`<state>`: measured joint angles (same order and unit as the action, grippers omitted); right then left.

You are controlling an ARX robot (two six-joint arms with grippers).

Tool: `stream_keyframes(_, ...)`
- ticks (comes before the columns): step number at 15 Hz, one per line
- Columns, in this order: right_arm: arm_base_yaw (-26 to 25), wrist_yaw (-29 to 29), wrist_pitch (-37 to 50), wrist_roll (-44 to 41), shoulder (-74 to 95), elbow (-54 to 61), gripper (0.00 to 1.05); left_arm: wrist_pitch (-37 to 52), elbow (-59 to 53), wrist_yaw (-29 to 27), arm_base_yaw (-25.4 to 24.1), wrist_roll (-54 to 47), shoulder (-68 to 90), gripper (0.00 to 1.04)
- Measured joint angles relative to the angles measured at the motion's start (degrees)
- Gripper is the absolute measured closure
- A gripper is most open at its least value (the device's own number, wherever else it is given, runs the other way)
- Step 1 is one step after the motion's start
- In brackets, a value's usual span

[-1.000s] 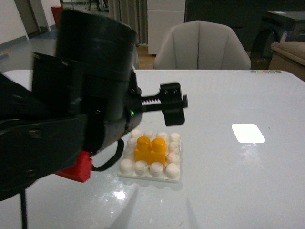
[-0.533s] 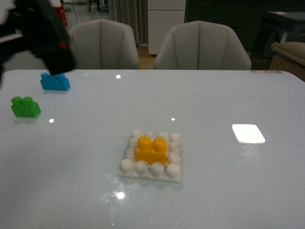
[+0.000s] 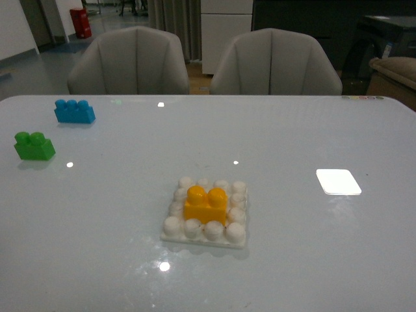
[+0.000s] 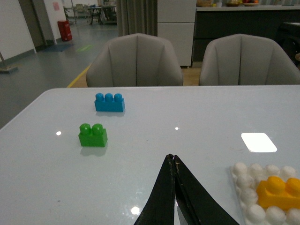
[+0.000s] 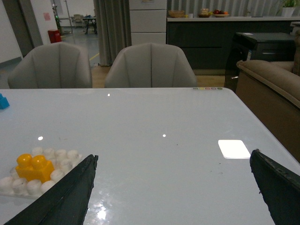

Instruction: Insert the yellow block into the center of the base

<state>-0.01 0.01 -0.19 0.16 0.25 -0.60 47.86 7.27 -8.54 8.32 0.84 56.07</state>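
Three views, one finished-looking scene. From the front camera I see the yellow block [image 3: 206,204] seated on the middle studs of the base [image 3: 205,212], ringed by white studs on every side; I judge it pressed home, since it sits level and square. No arm shows here. The green brick [image 3: 34,145] and the blue brick [image 3: 74,111] lie well apart at the table's far left, presumably spares with no part in this job.

From the left wrist camera, the left gripper [image 4: 172,160] has its two dark fingertips pressed together with nothing between them. It hangs above bare table [image 4: 197,122], with the base [image 4: 248,183] and the yellow block [image 4: 280,192] off to one side and clear of the fingers.

From the right wrist camera, the right gripper [image 5: 173,187] has its fingers spread wide and holds nothing. The yellow block [image 5: 33,168] on the base [image 5: 61,161] lies beyond one finger [image 5: 65,197], outside the gap between them. I read both arms as standing off because the block needs no further handling.
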Motion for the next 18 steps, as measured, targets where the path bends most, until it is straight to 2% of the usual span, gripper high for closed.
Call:
stream_keyframes(2, 0.00, 0.00, 0.00, 0.00, 0.00, 0.00, 0.06, -3.10, -2.05, 1.66, -1.77, 0.00, -5.38, 1.03)
stream_keyframes(3, 0.00, 0.00, 0.00, 0.00, 0.00, 0.00, 0.06, 0.79, -4.07, 2.51, -2.49, 0.00, -5.88, 1.03)
stream_keyframes(4, 0.00, 0.00, -0.02, 0.00, 0.00, 0.00, 0.06, -1.70, -5.09, 3.26, -3.04, -0.02, -7.17, 1.03)
stream_keyframes(5, 0.00, 0.00, 0.00, 0.00, 0.00, 0.00, 0.06, -5.07, -6.47, 6.97, -5.86, -0.04, -9.86, 1.03)
stream_keyframes(6, 0.00, 0.00, -0.02, 0.00, 0.00, 0.00, 0.06, -7.08, -6.60, 7.67, -8.41, -0.02, -13.29, 1.03)
stream_keyframes(16, 0.00, 0.00, 0.00, 0.00, 0.00, 0.00, 0.06, -30.42, -6.64, 8.52, -8.15, -0.04, -38.69, 1.03)
stream_keyframes(18, 0.00, 0.00, 0.00, 0.00, 0.00, 0.00, 0.06, -32.59, -6.64, 8.52, -8.15, -0.02, -40.94, 1.03)
